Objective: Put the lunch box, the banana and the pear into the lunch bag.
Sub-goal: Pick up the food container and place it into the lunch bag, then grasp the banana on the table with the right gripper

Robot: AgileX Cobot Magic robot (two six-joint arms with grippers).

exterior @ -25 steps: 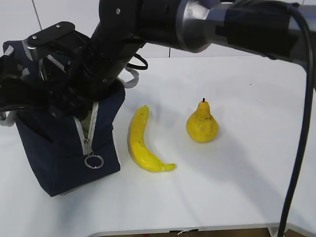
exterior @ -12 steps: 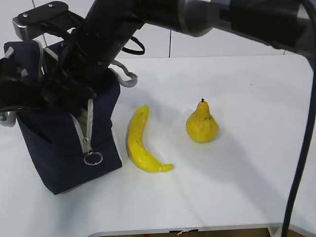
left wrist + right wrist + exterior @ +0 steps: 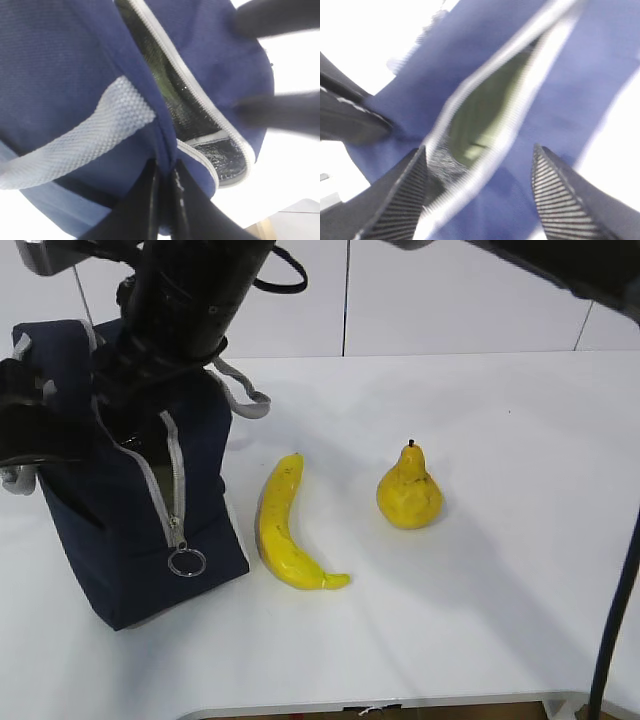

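Note:
The navy lunch bag stands at the left with its grey zipper open. My left gripper is shut on the bag's fabric edge next to the grey webbing handle and shows as a dark mass at the bag's left. My right gripper is open and empty, just above the bag's opening. The lunch box shows as a blurred pale green surface inside the bag. The banana lies on the table right of the bag. The pear stands upright further right.
The white table reaches to its front edge at the bottom. My right arm comes in from the upper right across the top of the view. The zipper's ring pull hangs on the bag's end face.
My right arm has risen from the bag's opening and now stands higher above it. The bag's end face shows more. Banana and pear have not moved.

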